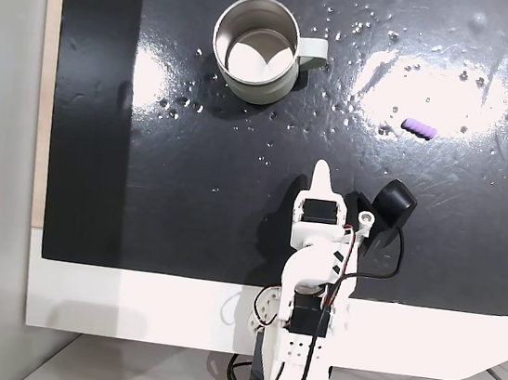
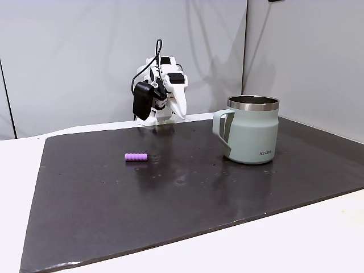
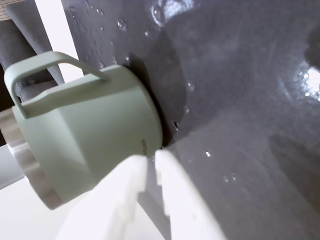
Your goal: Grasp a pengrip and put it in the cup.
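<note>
The pengrip (image 1: pixel 419 128) (image 2: pixel 136 157), a small purple ribbed tube, lies flat on the black mat, right of centre in a fixed view from above. The cup (image 1: pixel 257 92) (image 2: pixel 253 136) (image 3: pixel 90 135), pale grey-green with a steel rim and a side handle, stands upright and apart from the pengrip. My white gripper (image 1: pixel 322 167) (image 2: pixel 177 114) (image 3: pixel 150 159) is drawn back near the arm's base, at the mat's edge, shut with nothing between its fingers. In the wrist view its tips point toward the cup's base.
A black mat (image 1: pixel 188 191) covers a white table (image 1: pixel 126 304) whose border shows around it. The mat's surface carries small glinting specks and bright glare patches. A grey wall (image 2: pixel 74 57) stands behind the arm. The black wrist camera (image 1: pixel 392 205) sits beside the gripper.
</note>
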Controlling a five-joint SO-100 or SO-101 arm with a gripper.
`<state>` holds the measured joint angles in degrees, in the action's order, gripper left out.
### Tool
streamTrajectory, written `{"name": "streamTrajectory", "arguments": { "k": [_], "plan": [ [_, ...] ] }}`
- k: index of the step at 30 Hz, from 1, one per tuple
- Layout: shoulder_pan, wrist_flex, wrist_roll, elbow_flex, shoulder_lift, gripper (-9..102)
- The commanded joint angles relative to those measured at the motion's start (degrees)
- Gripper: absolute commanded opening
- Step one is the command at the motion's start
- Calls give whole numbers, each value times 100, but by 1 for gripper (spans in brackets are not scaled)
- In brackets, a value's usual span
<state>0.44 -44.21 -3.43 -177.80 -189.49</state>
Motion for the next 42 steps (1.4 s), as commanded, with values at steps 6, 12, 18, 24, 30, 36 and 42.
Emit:
{"name": "streamTrajectory", "arguments": {
  "k": [6,12,18,24,30,36,42],
  "plan": [
    [-70,-9,-62,18,-62,0],
    [-70,-9,-62,18,-62,0],
    [44,-176,-53,123,-62,0],
    [536,-519,-316,976,-62,0],
    [677,-703,-167,1828,396,0],
    [1134,-686,97,3357,2848,0],
    [1433,-932,237,4693,4579,0]
  ]
}}
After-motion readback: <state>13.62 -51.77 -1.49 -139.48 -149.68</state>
